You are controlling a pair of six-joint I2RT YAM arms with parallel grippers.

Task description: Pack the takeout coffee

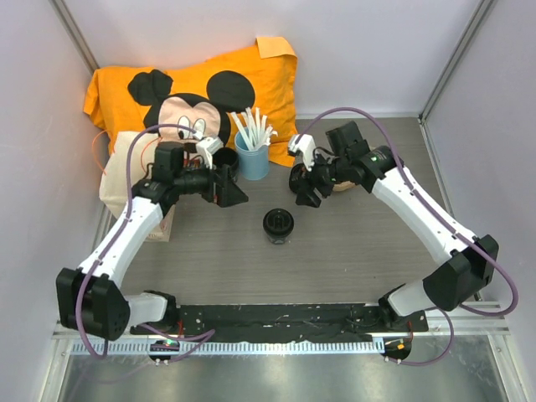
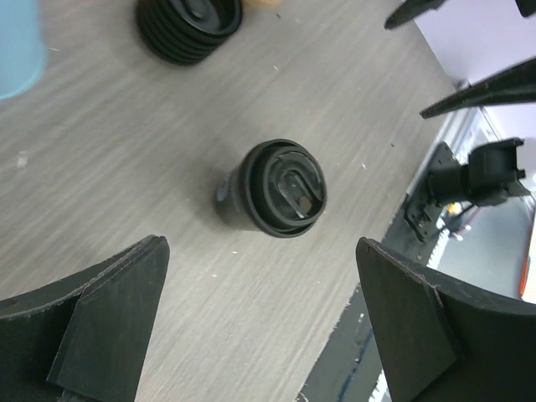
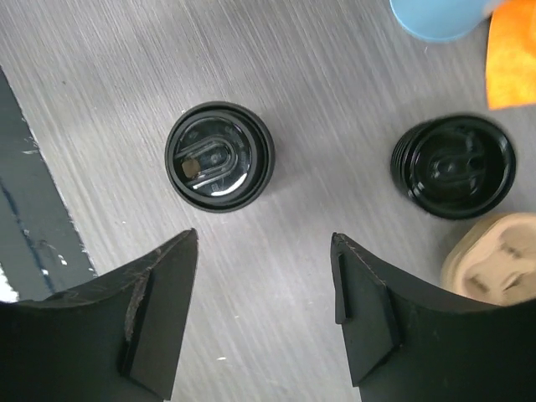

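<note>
The takeout coffee (image 1: 278,224), a small cup with a round black lid and a dark body, stands upright on the grey table between the two arms. It also appears as the takeout coffee (image 2: 280,188) in the left wrist view and the takeout coffee (image 3: 219,157) in the right wrist view. My left gripper (image 1: 230,191) hovers up and to the left of it. The left gripper (image 2: 260,251) is wide open and holds nothing. My right gripper (image 1: 306,191) hangs up and to the right of the cup. The right gripper (image 3: 264,237) is open over bare table.
A blue cup (image 1: 252,155) of white sticks stands behind the coffee. A stack of black cup lids and a beige moulded piece (image 3: 494,268) lie by the right gripper. An orange Mickey bag (image 1: 193,92) lies at the back left, and a brown paper bag (image 1: 117,180) sits under the left arm.
</note>
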